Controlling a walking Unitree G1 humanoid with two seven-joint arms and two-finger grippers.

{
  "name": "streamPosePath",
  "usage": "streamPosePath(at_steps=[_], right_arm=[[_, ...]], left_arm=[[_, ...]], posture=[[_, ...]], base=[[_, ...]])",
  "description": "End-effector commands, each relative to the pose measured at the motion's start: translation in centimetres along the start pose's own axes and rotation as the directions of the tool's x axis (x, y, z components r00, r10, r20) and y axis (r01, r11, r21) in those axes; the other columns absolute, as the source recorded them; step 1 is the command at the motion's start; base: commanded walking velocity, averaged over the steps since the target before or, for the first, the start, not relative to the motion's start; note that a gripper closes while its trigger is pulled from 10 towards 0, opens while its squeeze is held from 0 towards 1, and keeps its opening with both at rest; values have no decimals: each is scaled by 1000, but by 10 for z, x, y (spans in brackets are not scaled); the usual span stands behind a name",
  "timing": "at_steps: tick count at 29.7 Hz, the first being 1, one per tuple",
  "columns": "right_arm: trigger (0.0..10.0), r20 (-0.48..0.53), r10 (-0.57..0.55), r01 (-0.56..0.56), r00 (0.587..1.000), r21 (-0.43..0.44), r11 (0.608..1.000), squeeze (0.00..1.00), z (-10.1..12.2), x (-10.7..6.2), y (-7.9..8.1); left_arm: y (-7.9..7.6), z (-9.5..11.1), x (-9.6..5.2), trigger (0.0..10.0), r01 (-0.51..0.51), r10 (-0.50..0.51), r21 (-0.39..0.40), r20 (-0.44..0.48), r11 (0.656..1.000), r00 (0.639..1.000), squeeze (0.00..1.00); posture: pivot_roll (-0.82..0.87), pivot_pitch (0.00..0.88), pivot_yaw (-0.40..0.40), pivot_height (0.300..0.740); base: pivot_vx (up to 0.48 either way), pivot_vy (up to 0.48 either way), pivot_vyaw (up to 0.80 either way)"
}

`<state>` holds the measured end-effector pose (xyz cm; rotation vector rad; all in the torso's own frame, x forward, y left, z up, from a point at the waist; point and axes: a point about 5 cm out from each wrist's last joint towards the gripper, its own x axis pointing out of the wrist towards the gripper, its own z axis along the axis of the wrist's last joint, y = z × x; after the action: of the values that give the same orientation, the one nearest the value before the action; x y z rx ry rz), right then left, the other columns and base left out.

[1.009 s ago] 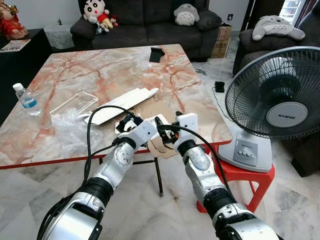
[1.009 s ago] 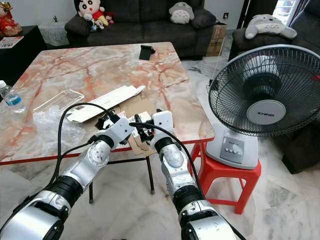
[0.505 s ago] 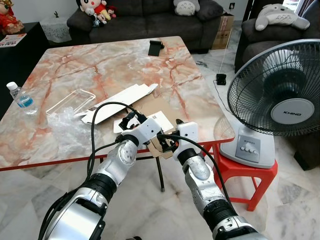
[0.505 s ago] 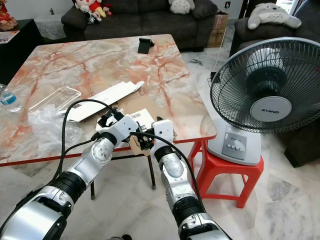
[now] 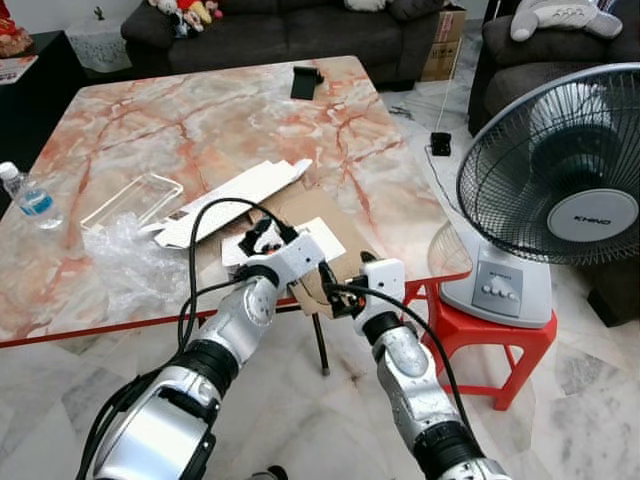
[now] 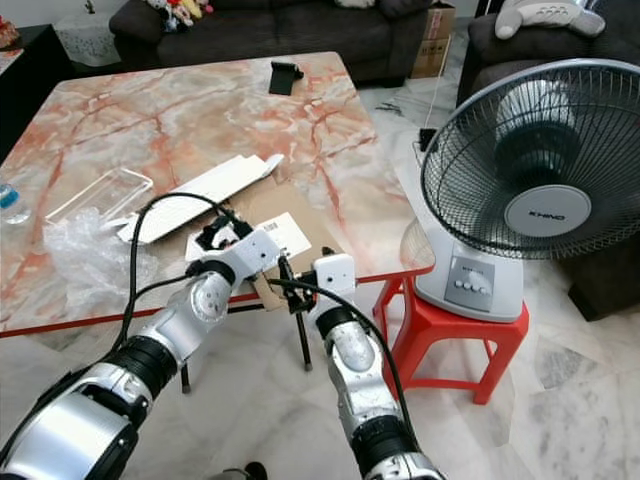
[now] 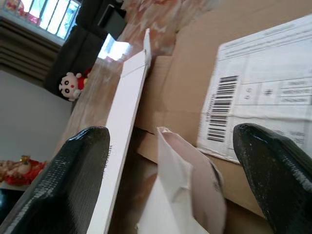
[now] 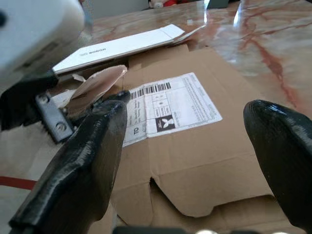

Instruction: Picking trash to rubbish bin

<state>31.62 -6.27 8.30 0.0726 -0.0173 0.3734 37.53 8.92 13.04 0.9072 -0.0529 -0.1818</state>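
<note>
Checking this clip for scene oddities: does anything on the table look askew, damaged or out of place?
Yes. The flattened cardboard box with a shipping label overhangs the near edge of the marble table, its flap bent and torn-looking. Both grippers, left and right, are open at that edge.

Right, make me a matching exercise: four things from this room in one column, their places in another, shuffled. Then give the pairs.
Things:
1. water bottle
2. flattened cardboard box
3. fan
4. black phone

Places:
A. on the red stool
B. far edge of the marble table
C. table's near edge, by both tools
D. table's left edge

Pairs: 1-D, 2-C, 3-A, 4-B
</note>
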Motion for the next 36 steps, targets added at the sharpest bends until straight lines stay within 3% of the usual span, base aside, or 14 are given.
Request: streamPosePath(at_steps=[1, 9, 10, 21, 36], right_arm=[[10000, -7, 5, -5, 1000, 3, 1000, 0, -1, -3, 4], [10000, -13, 4, -4, 1000, 3, 1000, 0, -1, -4, 4], [10000, -14, 2, -2, 1000, 3, 1000, 0, -1, -4, 4], [10000, -23, -9, 9, 1000, 0, 1000, 0, 2, -1, -1], [10000, -10, -8, 7, 1000, -12, 1000, 0, 10, 9, -4]], left_arm=[[5, -10, 1, 10000, -20, 20, 3, -59, 1000, 998, 0], [5, -16, 1, 10000, -18, 19, 13, -100, 1000, 995, 0], [4, -16, 1, 0, -14, 14, 7, -103, 1000, 995, 0], [6, -14, 3, 0, -14, 13, -5, -123, 1000, 992, 0], [6, -13, 3, 0, -25, 23, -18, -123, 1000, 992, 0]], posture=[[15, 130, 66, 740], [16, 130, 66, 740], [19, 143, 64, 740], [27, 158, 58, 740], [34, 112, 57, 740]], base=[[0, 0, 0], [0, 0, 0], [0, 0, 0], [0, 0, 0], [0, 0, 0]])
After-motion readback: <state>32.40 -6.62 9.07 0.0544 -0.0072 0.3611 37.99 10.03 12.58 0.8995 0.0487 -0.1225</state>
